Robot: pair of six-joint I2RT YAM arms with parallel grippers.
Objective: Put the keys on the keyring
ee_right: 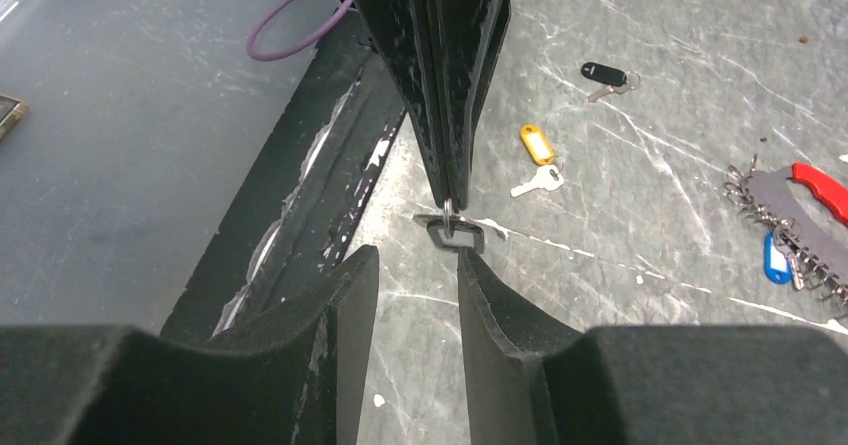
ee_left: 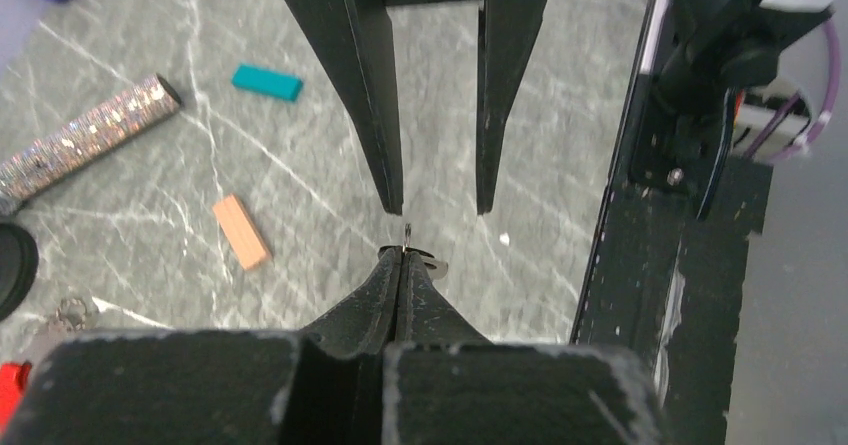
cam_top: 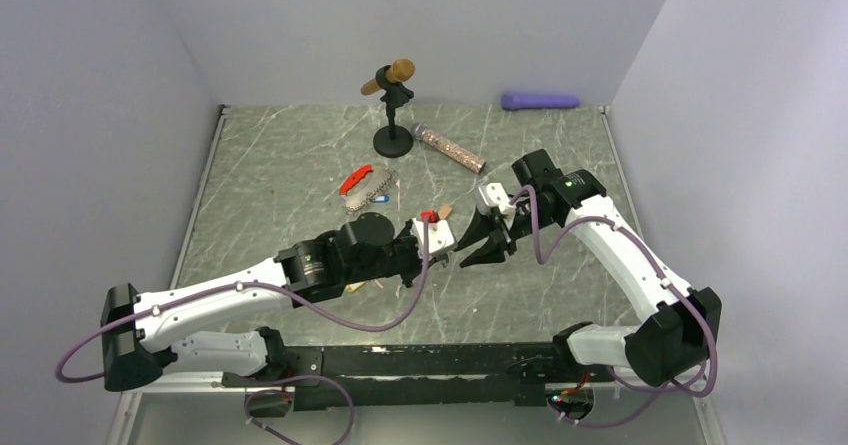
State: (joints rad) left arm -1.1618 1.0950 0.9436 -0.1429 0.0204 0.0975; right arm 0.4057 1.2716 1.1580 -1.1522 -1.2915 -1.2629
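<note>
One red keyring lies on the counter in the top view, well behind the work. Left wrist: left fingers pinch what looks like a small key; right fingers stand parted. Right wrist: yellow-tagged key and black-tagged key lie loose, so most threading likely remains.

**Robot Lab Test Cell Being Shown**

A marble-patterned tabletop is being boxed in by plain pale walls. Two white-and-black robot arms are being carried on a black rail and fed by loose purple cables. Unrelated props are being kept there: a microphone stand and a glittery tube.
</note>
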